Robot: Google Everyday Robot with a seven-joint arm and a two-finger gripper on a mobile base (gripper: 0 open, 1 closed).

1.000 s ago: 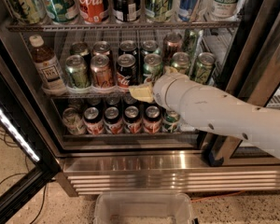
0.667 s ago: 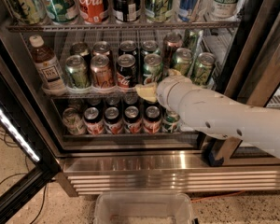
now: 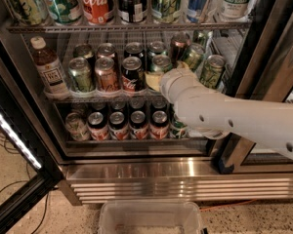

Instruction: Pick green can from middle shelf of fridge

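The fridge (image 3: 161, 179) stands open with wire racks full of drinks. On the middle shelf (image 3: 90, 98) a front row of cans stands. The green can (image 3: 161, 63) is fourth from the left, next to a black-and-red cola can (image 3: 133, 74). My gripper (image 3: 157, 81) is at the end of the white arm (image 3: 224, 116), which comes in from the right. It sits right at the lower front of the green can and hides that part. Another green can (image 3: 80, 74) stands at the left of the row, and two duller green cans (image 3: 212, 71) stand at the right.
A brown tea bottle (image 3: 49, 69) stands at the shelf's left end. Several cans fill the bottom shelf (image 3: 129, 126) under the arm, and bottles and cans line the top shelf (image 3: 132, 4). The open door (image 3: 12, 130) is at the left. A clear plastic bin (image 3: 151, 218) is on the floor in front.
The arm has moved further into the fridge. The gripper now sits against the green can instead of at the shelf rail.
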